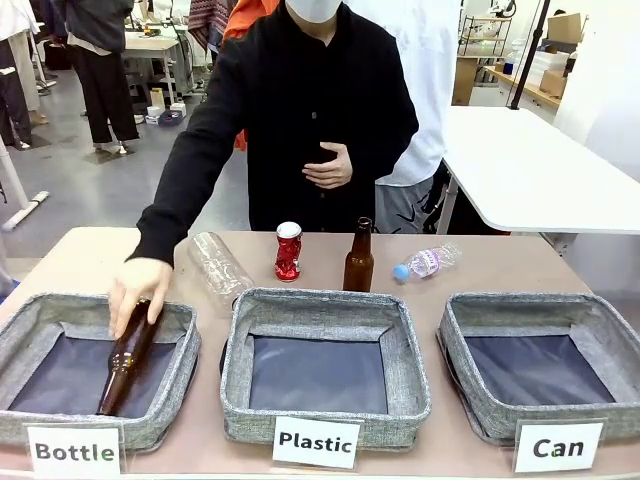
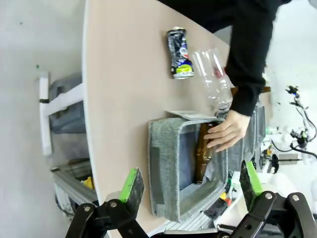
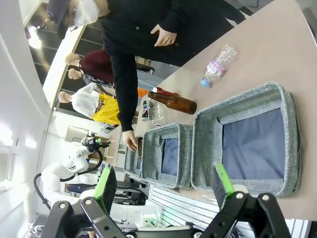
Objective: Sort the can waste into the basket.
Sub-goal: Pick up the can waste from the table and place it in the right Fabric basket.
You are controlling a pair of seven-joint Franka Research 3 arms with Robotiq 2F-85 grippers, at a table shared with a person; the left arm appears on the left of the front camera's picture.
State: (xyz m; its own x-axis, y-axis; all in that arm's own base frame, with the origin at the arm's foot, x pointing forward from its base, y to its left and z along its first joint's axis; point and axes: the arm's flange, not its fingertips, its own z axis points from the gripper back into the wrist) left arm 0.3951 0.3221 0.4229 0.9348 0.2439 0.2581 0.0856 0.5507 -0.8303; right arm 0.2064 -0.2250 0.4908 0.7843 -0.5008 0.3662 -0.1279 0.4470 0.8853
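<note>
A crushed red can (image 1: 288,250) with a silver top stands upright at the table's far middle. In the left wrist view a dark crushed can (image 2: 179,53) lies on the bare tabletop, far ahead of my left gripper (image 2: 190,182), which is open and holds nothing. The grey basket labelled "Can" (image 1: 520,302) sits at the front right with nothing in it. My right gripper (image 3: 164,181) hangs open well short of that basket (image 3: 208,144), its fingers apart and bare.
A person's hand (image 1: 138,285) lays a brown bottle (image 1: 125,355) into the "Bottle" basket (image 1: 30,320). The "Plastic" basket (image 1: 320,300) is in the middle. Behind it are an upright brown bottle (image 1: 358,257), a large clear bottle (image 1: 218,265) and a small plastic bottle (image 1: 428,262).
</note>
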